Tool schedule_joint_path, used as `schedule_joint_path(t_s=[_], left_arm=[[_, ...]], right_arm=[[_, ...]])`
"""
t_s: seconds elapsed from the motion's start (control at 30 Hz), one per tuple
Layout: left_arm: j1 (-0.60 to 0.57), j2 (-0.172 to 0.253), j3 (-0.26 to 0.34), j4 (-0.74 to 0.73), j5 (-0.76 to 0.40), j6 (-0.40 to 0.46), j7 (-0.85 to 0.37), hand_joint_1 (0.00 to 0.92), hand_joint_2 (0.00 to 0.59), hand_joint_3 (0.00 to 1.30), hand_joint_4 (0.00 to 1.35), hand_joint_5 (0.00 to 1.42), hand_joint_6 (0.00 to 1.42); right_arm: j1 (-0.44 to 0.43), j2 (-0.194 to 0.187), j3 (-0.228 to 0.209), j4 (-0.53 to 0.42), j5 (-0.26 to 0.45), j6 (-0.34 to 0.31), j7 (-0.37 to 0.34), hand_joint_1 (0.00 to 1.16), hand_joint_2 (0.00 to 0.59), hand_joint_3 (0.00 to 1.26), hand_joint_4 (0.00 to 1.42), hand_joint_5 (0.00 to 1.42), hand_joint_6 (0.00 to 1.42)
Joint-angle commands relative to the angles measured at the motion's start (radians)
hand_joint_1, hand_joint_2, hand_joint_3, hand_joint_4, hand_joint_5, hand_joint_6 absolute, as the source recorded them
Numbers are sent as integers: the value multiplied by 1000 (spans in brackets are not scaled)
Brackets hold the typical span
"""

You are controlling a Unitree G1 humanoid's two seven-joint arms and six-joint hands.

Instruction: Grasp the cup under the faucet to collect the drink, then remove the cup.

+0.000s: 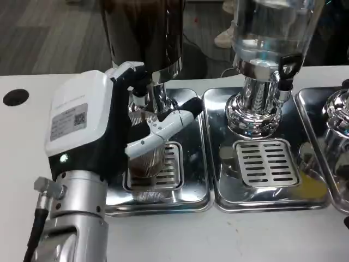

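Left hand point(95, 128) gripping faucet lever; cup point(146, 161) (ridged, clear), on drip tray point(188, 188), under faucet point(140, 94)

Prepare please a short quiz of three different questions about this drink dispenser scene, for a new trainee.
1. True or false: the left hand grips the ribbed clear cup that stands on the slotted grate of the left drip tray.
2. Which dispenser is the cup under? A) the dark one B) the clear one C) the one at the right edge
3. Fill in: the grate of the middle tray has ____ standing on it.

Key: 1 false; 2 A; 3 nothing.
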Motion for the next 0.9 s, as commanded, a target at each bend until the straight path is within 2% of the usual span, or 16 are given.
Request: schedule_joint_path(t_s=[0.03, 0.27, 0.57, 0.73, 0.9], left_arm=[[15, 0, -11, 5, -8, -10, -32, 46, 63, 382, 323, 832, 999], [13, 2, -3, -3, -17, -13, -31, 46, 63, 376, 316, 820, 998], [23, 9, 52, -41, -87, -61, 49, 43, 53, 240, 153, 745, 998], [47, 12, 82, -67, -102, -89, 75, 30, 54, 209, 91, 571, 942], [82, 35, 78, -100, -31, -107, 45, 15, 41, 215, 106, 346, 708]], right_arm=[[-4, -10, -7, -5, 11, -3, 4, 511, 292, 285, 201, 157, 0], [-3, -13, -7, -12, 17, 4, 8, 511, 292, 285, 201, 157, 0], [-1, -9, -2, -16, 22, 6, 19, 511, 292, 285, 201, 157, 0], [-2, -9, 0, -15, 32, 6, 24, 514, 289, 285, 201, 159, 0], [-1, -8, 7, -12, 62, 9, 39, 517, 285, 285, 201, 166, 0]])
